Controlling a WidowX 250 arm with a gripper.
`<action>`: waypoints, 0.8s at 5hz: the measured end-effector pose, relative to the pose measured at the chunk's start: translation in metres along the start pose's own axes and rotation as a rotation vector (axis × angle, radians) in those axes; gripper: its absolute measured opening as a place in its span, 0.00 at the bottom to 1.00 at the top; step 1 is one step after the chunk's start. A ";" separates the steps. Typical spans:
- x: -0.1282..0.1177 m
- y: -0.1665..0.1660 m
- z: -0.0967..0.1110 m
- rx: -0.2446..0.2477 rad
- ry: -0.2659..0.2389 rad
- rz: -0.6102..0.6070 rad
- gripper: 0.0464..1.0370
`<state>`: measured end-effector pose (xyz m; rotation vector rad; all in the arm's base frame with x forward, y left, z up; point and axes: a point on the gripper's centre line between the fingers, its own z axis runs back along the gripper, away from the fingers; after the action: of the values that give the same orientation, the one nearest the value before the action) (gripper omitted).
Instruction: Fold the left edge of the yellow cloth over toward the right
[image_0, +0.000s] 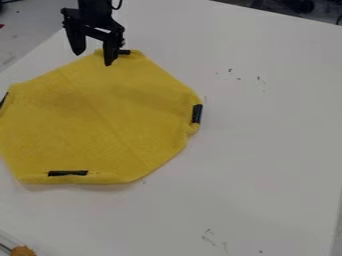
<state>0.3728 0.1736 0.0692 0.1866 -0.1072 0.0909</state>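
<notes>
Closest to the camera, a round orange-brown knob (23, 251) sits by the table's near left edge, with a thin rod (5, 248) beside it. Farther in, a yellow cloth (100, 117) lies spread over the left part of the white table (267, 160), reaching from near the far left edge towards the middle. It lies mostly flat, with soft creases across it and a small bunched fold on its right side, just below a dark strip (197, 113). Its outline has more than four sides, probably because some corners are turned under, though the underside is hidden. Other dark strips sit at its near side (67, 173), its left side (3, 99) and its far side (123, 51); being spread around the rim, they look like marks for its sides or places to grip.

At the cloth's far side the black gripper (93, 59) hangs down, its jaws wide apart and nothing clamped in them. One finger points down just outside the cloth's edge, while the other overlaps the cloth, close beside the far strip. That places a bit of the rim between them, perhaps because a raised edge is easier to pinch than the flat middle. Whether the overlapping finger touches the fabric or hangs just above it, I cannot tell. Small dark marks (260, 80) dot the table to the right of the cloth.
</notes>
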 end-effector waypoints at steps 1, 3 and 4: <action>-0.005 -0.005 -0.014 -0.017 0.032 0.003 0.96; -0.032 0.043 -0.035 -0.010 -0.003 0.174 0.96; -0.035 0.072 -0.028 0.004 -0.026 0.216 0.96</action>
<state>0.3341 0.2466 0.0507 0.1795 -0.1527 0.3037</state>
